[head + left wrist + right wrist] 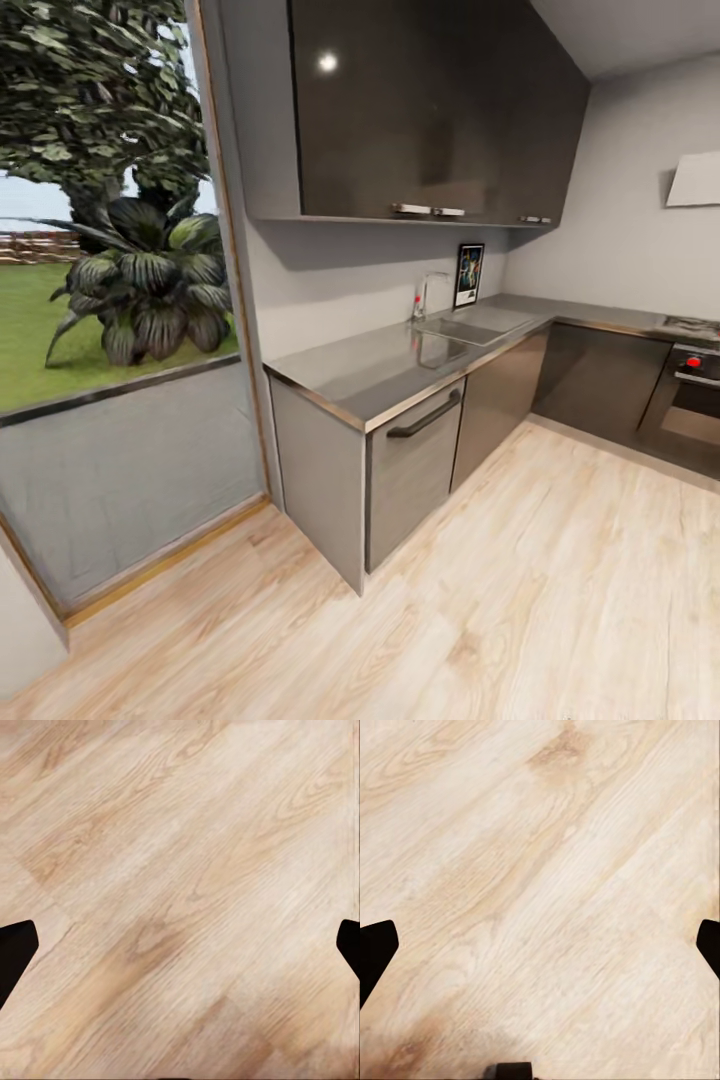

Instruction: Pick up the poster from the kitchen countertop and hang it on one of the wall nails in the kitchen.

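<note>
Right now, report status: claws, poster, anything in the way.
Left claw and right claw open, empty, over wood floor. Poster upright on countertop beyond sink, against wall. Nothing visibly blocking the way.

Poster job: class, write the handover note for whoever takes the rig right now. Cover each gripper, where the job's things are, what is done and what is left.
Left gripper: open, nothing held, pointing down at the wood floor.
Right gripper: open, nothing held, also over the floor.
Poster: upright at the back of the countertop, against the wall, beyond the sink and near the corner.
Wall nails: too small to make out from here.
Done: nothing yet; the poster is untouched.
Left: drive up to the counter, grasp the poster, find a nail, hang it.
</note>
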### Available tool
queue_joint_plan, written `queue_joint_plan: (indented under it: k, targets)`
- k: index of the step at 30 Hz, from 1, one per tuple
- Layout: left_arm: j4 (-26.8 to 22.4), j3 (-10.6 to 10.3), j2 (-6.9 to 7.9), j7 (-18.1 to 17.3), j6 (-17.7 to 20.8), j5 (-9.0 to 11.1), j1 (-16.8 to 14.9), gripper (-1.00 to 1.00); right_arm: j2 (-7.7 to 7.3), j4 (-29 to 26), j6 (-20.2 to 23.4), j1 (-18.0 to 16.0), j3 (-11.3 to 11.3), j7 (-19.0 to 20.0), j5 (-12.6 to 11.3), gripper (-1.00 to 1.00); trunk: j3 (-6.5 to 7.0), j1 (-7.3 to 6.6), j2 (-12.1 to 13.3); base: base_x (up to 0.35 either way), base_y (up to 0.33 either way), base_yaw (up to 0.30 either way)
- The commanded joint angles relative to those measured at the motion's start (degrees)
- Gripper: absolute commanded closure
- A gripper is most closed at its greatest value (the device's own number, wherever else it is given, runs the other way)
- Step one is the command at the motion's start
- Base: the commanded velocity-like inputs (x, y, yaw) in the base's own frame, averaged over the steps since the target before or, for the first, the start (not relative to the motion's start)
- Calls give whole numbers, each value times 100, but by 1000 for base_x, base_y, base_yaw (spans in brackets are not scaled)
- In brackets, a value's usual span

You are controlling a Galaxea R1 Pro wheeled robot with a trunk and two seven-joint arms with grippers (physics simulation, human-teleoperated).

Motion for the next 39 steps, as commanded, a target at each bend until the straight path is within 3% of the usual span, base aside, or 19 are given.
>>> queue_joint_plan:
  k: [1, 8, 39]
  targets:
    - [-10, -2, 2, 1, -7, -3, 3, -100, 0, 7, -18, -5, 3, -2, 1, -100, -5, 2, -2, 146, -304, -269]
    - [-10, 4, 3, 1, -7, -3, 3, -100, 0, 7, -18, -5, 3, -2, 5, -100, -5, 2, -2, 173, -301, -189]
    - [-10, 6, 2, 1, -7, -3, 3, -100, -9, 7, -18, -5, 0, -2, 5, -100, -5, 2, -2, 209, -292, -4]
